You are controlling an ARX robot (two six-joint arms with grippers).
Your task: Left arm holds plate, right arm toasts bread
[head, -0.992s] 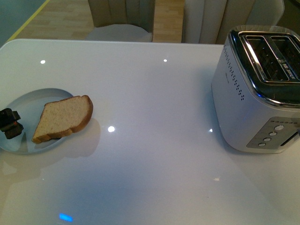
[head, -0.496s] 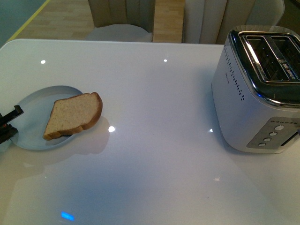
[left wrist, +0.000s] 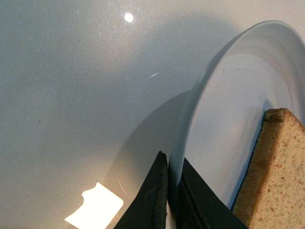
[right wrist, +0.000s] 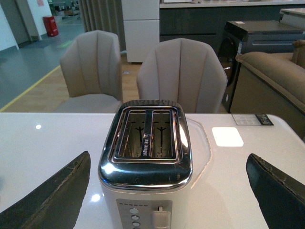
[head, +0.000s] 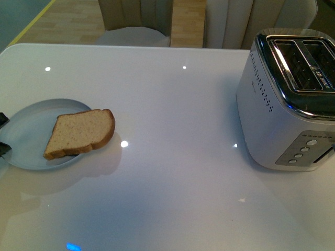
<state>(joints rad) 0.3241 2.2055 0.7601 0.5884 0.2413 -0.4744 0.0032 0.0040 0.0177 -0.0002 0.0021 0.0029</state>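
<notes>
The pale blue-grey plate (head: 29,133) is at the table's left, with the slice of brown bread (head: 81,133) lying on its right half. My left gripper (head: 2,135) shows only as black fingertips at the frame's left edge, shut on the plate's rim. In the left wrist view the gripper (left wrist: 172,191) pinches the plate (left wrist: 224,109) edge, with the bread (left wrist: 274,176) close beside. My right gripper (right wrist: 169,191) is open and empty, its fingers (right wrist: 52,198) wide on either side of the toaster (right wrist: 147,157).
The white and chrome two-slot toaster (head: 290,97) stands at the table's right, slots empty, lever and buttons facing the near edge. The white glossy table (head: 178,157) spreads between. Beige chairs (right wrist: 181,76) stand beyond the far edge.
The plate with the bread shifted right, then drifted back left and slightly down. My left gripper slid out towards the frame's left edge. The toaster stayed put.
</notes>
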